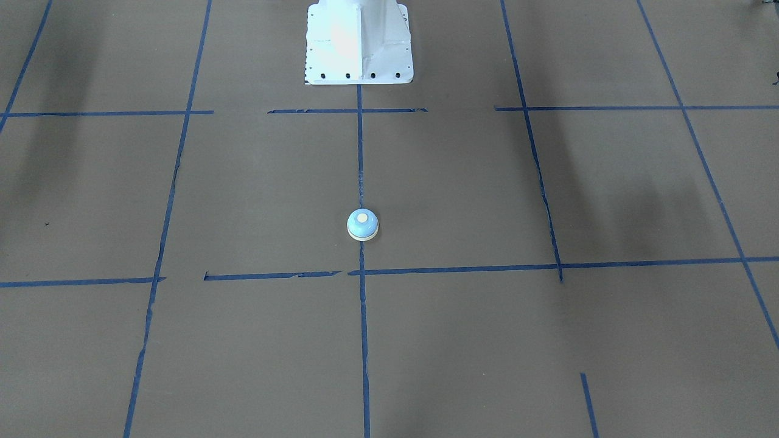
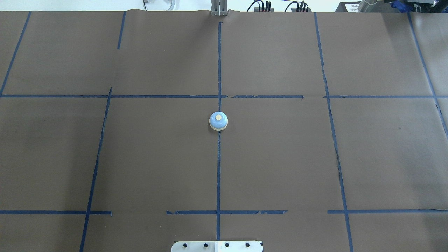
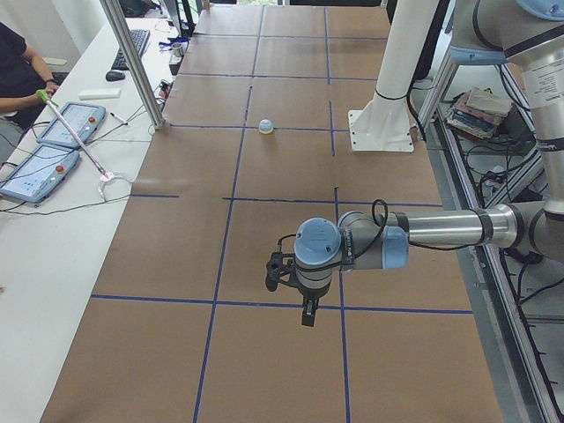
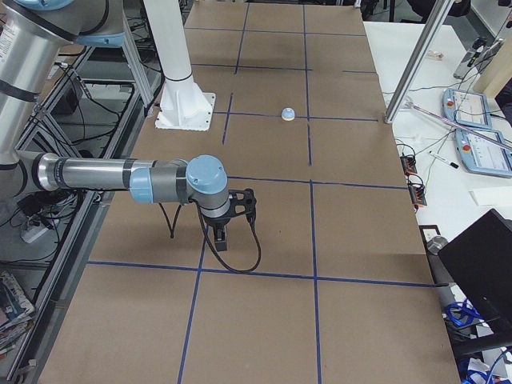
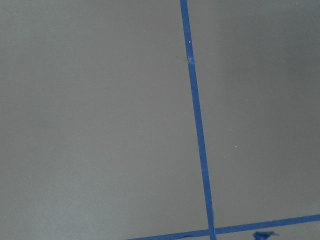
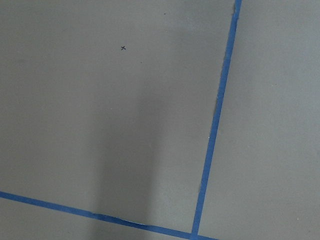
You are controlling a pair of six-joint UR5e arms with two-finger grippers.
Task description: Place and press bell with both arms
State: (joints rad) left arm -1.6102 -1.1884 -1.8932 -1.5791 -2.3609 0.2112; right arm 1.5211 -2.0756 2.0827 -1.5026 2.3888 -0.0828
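Observation:
The light-blue bell (image 2: 218, 121) with a cream rim and button stands upright on the table's centre tape line; it also shows in the front-facing view (image 1: 363, 224), the exterior left view (image 3: 265, 127) and the exterior right view (image 4: 289, 114). My left gripper (image 3: 306, 310) hangs above the table far from the bell, near the table's left end. My right gripper (image 4: 220, 238) hangs above the table near the right end, also far from the bell. Both show only in the side views, so I cannot tell whether they are open or shut. The wrist views show only brown paper and tape.
The white pedestal (image 1: 359, 42) stands behind the bell at the robot's side. Blue tape lines (image 2: 219, 175) grid the brown table cover. A metal post (image 3: 132, 62), tablets (image 3: 40, 167) and a seated person (image 3: 18, 66) are at the far side table.

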